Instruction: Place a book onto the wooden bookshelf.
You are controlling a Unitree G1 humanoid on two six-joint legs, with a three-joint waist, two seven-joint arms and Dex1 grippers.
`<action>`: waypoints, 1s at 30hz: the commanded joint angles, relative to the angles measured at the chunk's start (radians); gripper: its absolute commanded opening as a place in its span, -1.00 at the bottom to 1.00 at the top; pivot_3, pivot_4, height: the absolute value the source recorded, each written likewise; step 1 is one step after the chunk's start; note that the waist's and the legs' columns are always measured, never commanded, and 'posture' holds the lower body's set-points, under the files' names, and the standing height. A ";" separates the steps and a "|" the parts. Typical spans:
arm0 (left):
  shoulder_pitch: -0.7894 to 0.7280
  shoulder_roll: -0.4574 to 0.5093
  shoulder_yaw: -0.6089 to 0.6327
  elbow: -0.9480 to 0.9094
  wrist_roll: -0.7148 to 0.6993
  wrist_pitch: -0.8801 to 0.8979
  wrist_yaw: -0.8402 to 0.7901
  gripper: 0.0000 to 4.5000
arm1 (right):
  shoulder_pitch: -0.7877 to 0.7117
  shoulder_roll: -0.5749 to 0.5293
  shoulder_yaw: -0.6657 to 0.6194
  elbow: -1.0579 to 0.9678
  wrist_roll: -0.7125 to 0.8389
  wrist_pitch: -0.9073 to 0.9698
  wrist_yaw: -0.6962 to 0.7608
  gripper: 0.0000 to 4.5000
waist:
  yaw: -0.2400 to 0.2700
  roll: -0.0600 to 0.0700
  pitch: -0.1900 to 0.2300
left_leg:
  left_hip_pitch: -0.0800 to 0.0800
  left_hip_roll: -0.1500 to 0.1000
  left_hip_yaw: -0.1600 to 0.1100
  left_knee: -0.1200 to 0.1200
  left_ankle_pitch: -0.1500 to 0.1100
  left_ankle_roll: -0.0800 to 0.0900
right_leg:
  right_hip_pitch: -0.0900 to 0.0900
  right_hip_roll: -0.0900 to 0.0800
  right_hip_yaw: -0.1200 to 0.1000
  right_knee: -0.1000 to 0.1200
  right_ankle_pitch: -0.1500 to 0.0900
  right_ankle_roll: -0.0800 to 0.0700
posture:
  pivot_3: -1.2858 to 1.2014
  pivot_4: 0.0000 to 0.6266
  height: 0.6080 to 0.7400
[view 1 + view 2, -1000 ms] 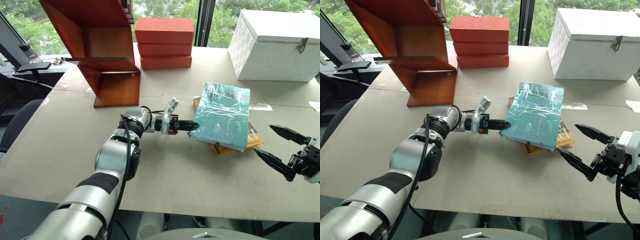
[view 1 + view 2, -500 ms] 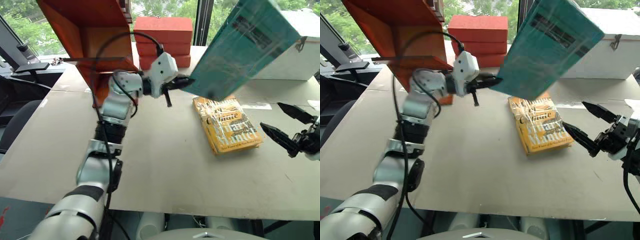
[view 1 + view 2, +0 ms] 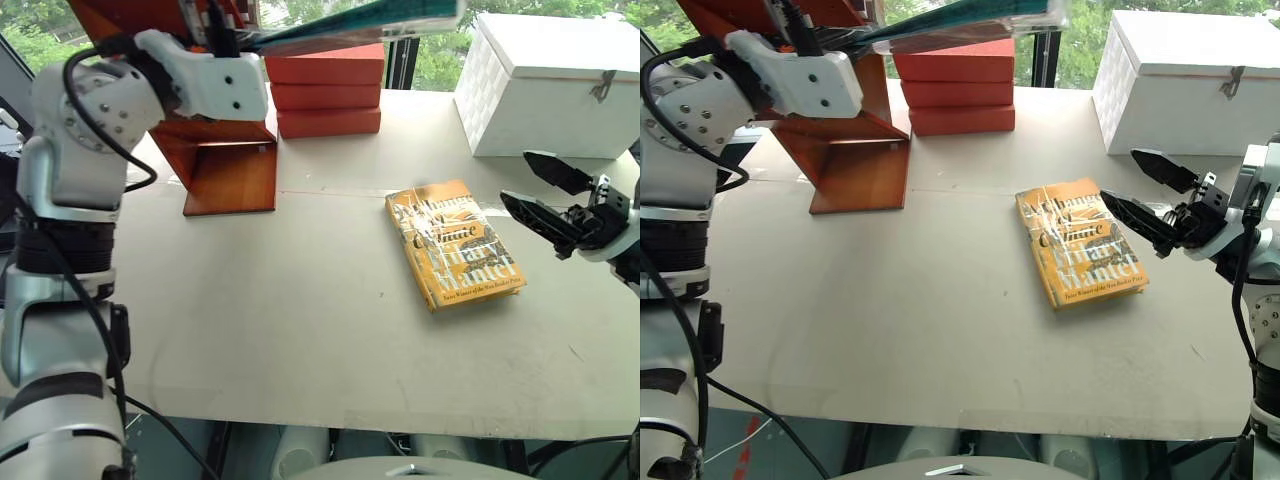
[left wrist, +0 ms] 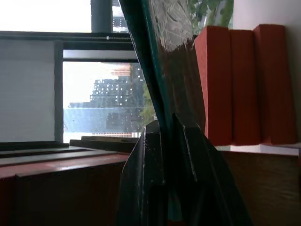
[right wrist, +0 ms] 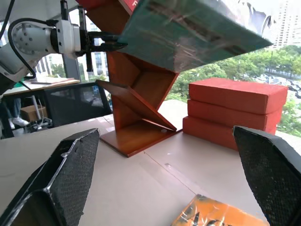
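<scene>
The left gripper [image 5: 101, 42] was clamped tight on one edge of the teal-green book [image 3: 350, 22], holding it nearly flat and high in the air above the far left part of the desk [image 3: 300, 330], with the free end of the book reaching out over the stack of red-orange bricks [image 3: 325, 95]. The wooden bookshelf [image 3: 225, 150] stood just below and beside that gripper, near the desk's far left edge, its slanted panels open toward the bricks. The right gripper [image 3: 545, 192] hung above the desk's right side with its two fingers spread wide and nothing between them, just beside the yellow-orange book [image 3: 455, 243], which lay flat toward the middle right. A white box [image 3: 555, 85] sat at the far right corner. The likely trouble: the grip was on a thin edge only (the wrist view showed the fingers pinching just the margin of a glossy cover), so the long, unsupported book could sag, pivot or slip out as it was swung toward the shelf. Its far end might also clip the top brick or a slanted panel if lowered at that angle. Room looked tight between shelf and bricks, while the near half and the middle of the desk lay bare, giving space to back off and realign.
</scene>
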 commanded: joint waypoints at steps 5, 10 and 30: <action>0.147 0.151 0.132 -0.080 0.012 0.083 0.040 -0.98 | -0.079 0.016 0.009 0.059 0.002 0.024 0.000 1.00 | 0.007 -0.001 0.001 | -0.002 0.001 0.000 0.001 0.000 0.000 | 0.000 0.000 -0.002 0.000 0.000 0.000 | 0.03 -0.52 1.00; 0.236 0.203 0.156 -0.052 0.014 0.067 0.071 -0.98 | -0.115 0.032 0.020 0.079 -0.007 0.029 -0.014 1.00 | 0.003 -0.001 0.001 | -0.002 0.001 0.000 0.000 0.000 0.000 | 0.000 0.000 -0.002 -0.001 0.000 0.000 | 0.03 -0.52 1.00; 0.306 0.338 0.156 0.079 -0.017 0.053 0.090 -0.64 | -0.087 0.053 -0.002 0.091 -0.058 -0.014 -0.015 1.00 | -0.009 -0.001 0.002 | -0.001 0.002 0.003 0.000 0.000 0.000 | -0.001 0.000 -0.001 0.001 0.000 0.000 | 0.03 -0.52 1.00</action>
